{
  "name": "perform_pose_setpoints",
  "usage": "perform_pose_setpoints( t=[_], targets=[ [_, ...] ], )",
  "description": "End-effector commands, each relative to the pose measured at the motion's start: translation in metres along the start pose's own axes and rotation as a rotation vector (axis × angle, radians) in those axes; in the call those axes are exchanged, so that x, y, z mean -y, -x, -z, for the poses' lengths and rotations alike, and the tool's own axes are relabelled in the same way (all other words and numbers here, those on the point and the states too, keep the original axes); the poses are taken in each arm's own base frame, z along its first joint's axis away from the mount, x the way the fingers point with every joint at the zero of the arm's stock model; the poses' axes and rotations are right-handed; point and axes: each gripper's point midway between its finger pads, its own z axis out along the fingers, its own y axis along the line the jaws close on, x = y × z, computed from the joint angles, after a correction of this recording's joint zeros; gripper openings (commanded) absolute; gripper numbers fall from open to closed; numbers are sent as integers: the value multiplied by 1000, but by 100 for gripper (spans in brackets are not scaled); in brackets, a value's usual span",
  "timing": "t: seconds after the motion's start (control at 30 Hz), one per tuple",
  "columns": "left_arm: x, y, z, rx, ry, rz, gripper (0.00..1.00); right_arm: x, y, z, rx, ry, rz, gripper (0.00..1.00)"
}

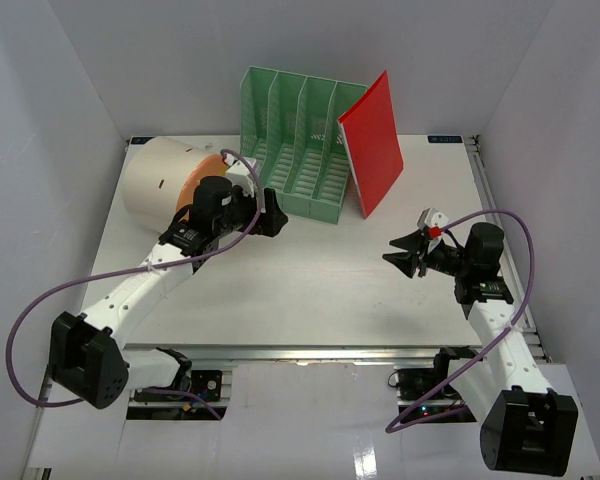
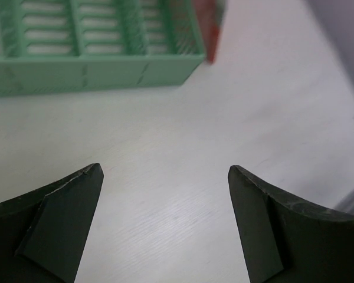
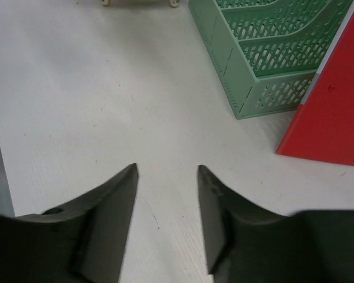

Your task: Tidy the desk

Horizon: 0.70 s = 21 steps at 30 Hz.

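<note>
The desk (image 1: pixel 310 290) is a large white tabletop with a metal rail at its near edge. A green slotted file rack (image 1: pixel 295 140) stands at the back; it also shows in the left wrist view (image 2: pixel 88 47) and the right wrist view (image 3: pixel 265 53). A red folder (image 1: pixel 373 140) leans against the rack's right side, also seen in the right wrist view (image 3: pixel 336 118). My left gripper (image 1: pixel 276 220) is open and empty, just in front of the rack's left end, over bare desk (image 2: pixel 165 171). My right gripper (image 1: pixel 402 250) is open and empty over bare desk (image 3: pixel 167 168), right of centre.
A beige cylinder with an orange face (image 1: pixel 165 180) lies at the back left, behind my left arm. White walls close the desk on the left, back and right. Purple cables loop off both arms.
</note>
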Motion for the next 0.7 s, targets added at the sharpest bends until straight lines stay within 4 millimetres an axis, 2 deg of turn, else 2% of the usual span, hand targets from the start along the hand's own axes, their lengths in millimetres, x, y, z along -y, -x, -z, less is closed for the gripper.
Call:
perform_pose_setpoints(
  t=[0.0,0.1,0.17,0.2,0.33,0.43,0.57,0.67],
  targets=[
    [78,51,8,198,-393,110,98,9,11,4,5,-30,41,58],
    [89,78,-13,284,-442,185,98,8,15,8,22,-28,57,87],
    [91,91,-28,324,-446,210,98,8,16,12,29,-33,64,95],
    [96,98,-42,342,-457,209,98,6,17,13,35,-22,64,98],
    [103,119,-90,375,-401,169,98,7,16,15,36,-13,54,98],
    [112,126,-133,368,-371,117,98,9,18,15,35,-13,55,97],
    [114,126,-171,374,-330,72,98,8,21,16,39,-15,64,97],
    [112,126,-191,380,-310,66,98,8,23,17,43,-15,70,96]
  ],
)
